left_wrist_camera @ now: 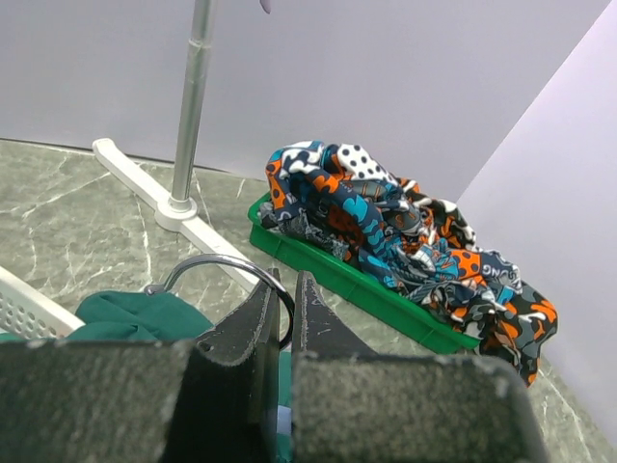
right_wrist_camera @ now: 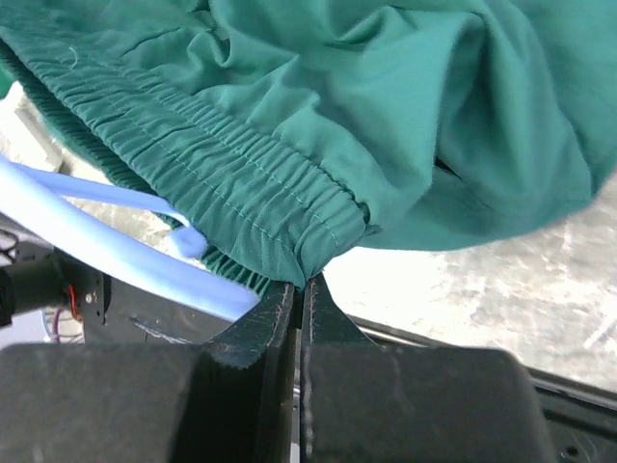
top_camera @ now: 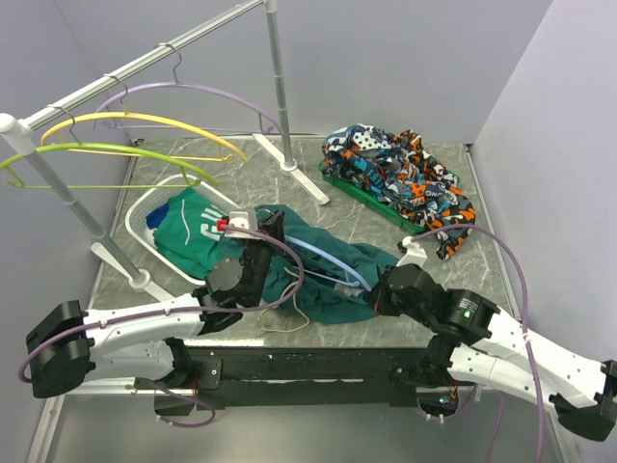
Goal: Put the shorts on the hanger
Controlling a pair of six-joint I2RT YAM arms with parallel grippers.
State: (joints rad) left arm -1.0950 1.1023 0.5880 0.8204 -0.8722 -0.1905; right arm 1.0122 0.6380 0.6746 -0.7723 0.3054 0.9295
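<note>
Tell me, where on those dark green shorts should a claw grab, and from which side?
Grip the shorts at the elastic waistband, at its corner, coming from the robot's right: that gathered band is thick and sticks out from the loose cloth. The right claw pinches it there.

Soft, even light falls from overhead, leaving only faint, short shadows on the table (top_camera: 289, 198). The top view is sharp from edge to edge. In the wrist views the left tool (left_wrist_camera: 286, 289) and right tool (right_wrist_camera: 299, 289) sit close and dark (their padding looks grainy). The shorts (right_wrist_camera: 386, 96) show crisp stitching, the hanger (right_wrist_camera: 96, 231) has a mild sheen, and the table beyond bleaches nearly white.
</note>
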